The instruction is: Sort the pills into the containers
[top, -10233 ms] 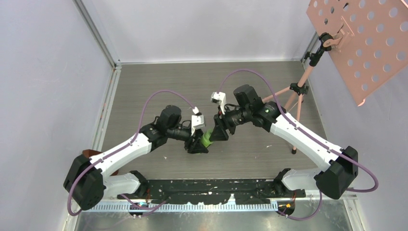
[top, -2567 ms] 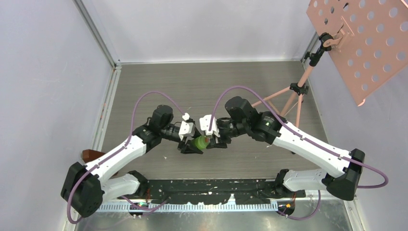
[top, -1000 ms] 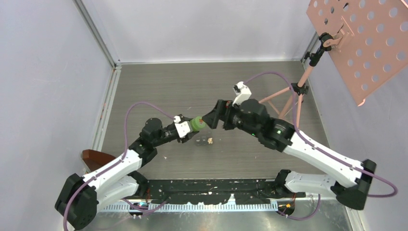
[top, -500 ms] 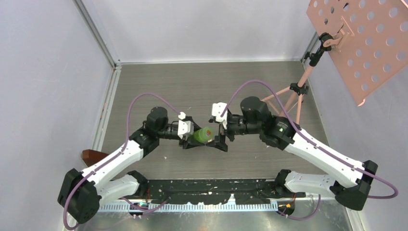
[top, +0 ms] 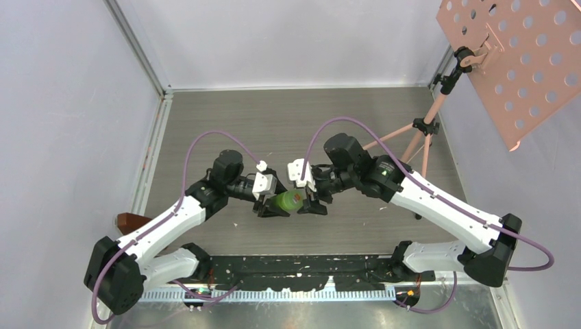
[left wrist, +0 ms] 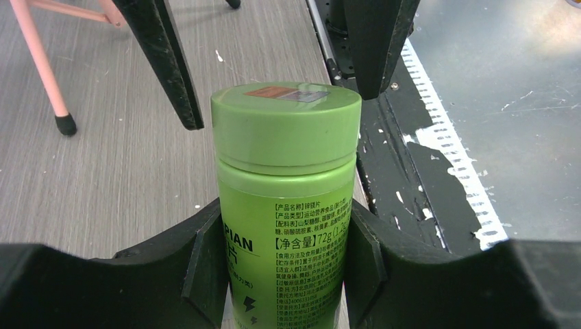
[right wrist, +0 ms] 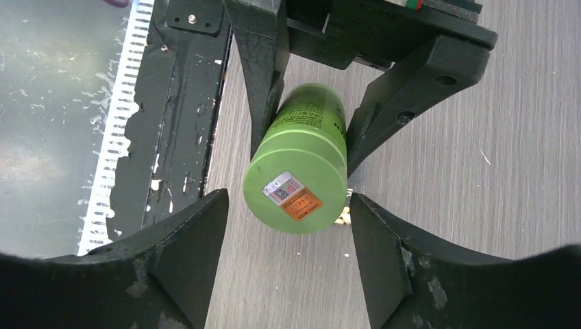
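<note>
green bottle [left wrist: 286,205] clamped at mid-body by left gripper [left wrist: 284,264], centre frame. right gripper [right wrist: 288,257] jaws wide, flanking the capped, orange-labelled end without contact.

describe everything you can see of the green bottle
The green bottle is a small glossy cylinder, seemingly plastic, with a slightly wider cap still on. The cap's flat top bears an orange-red sticker with a small grey code patch. Black printed text, including "72g", covers the body. The left gripper clamps the body between its black fingers, holding it off the table. The right gripper sits open, its fingers flanking the cap without touching.
</note>
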Robot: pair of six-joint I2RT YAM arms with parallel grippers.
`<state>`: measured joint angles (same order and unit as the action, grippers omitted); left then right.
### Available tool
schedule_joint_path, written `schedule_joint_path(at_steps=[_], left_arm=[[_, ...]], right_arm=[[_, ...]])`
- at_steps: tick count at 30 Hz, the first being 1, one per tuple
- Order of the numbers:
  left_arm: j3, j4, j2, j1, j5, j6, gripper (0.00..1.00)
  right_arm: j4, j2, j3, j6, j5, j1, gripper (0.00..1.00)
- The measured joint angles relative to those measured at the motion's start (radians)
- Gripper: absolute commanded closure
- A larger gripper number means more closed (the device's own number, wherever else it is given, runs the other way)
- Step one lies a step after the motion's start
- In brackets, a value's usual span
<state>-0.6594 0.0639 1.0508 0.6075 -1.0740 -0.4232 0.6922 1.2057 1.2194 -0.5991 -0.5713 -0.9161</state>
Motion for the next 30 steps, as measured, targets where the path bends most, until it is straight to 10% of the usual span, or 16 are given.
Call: schedule_joint_path(at_steps=[6, 14, 30], left_arm=[[0.0, -0.002, 0.0, 0.0, 0.0, 0.001, 1.0], [0.002, -0.008, -0.002, -0.008, 0.038, 0.008, 1.0], [0.137, -0.336, -0.033, -0.005, 0.46, 0.076, 1.0]], right_arm=[[-0.042, 0.006, -0.011, 0.042, 0.006, -0.003, 0.43], [-0.13, 0.006, -0.04, 0.253, 0.059, -0.003, 0.93], [-0.351, 0.058, -0.101, 1.1, 0.446, 0.014, 0.95]])
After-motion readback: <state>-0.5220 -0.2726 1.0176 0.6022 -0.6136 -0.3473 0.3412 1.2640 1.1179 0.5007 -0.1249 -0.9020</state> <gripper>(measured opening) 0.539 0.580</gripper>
